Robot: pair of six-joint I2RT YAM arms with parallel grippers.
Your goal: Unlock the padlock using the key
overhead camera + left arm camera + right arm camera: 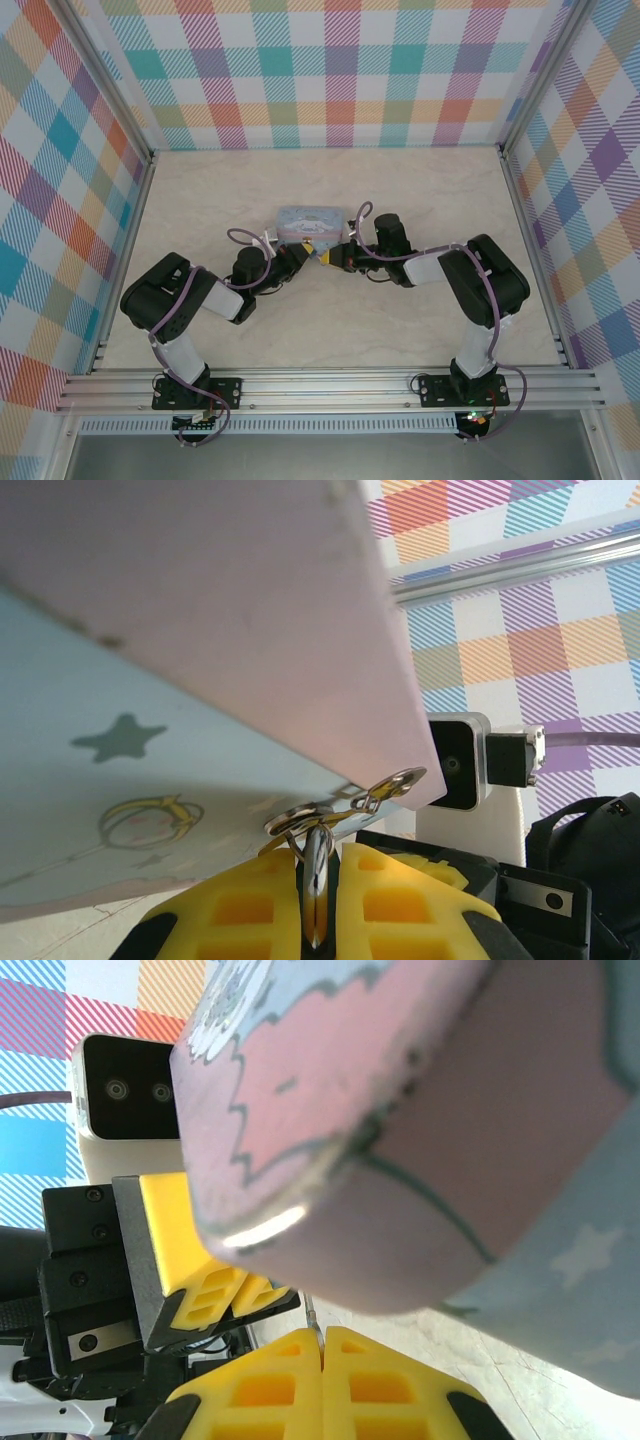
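Left pincer is nearly closed, yellow pads clamped on the key. The key sits edge-on in the slot between the pads, head end poking up out of the tips. A small split ring hangs off the head, and a second ring is linked beside it. Both rings sit right under the bottom edge of the tin, close enough that I can't tell whether they touch it. Right pincer is fully closed, pads flush together. A thin metal sliver stands just above the tips; can't tell what it is or whether it's gripped. The tin's rounded corner looms directly over that pincer. From the top view both pincers meet nose to nose above the table, at the near face of the tin, left one just beside the right one. The key is at that meeting point. Can't tell where the padlock is.
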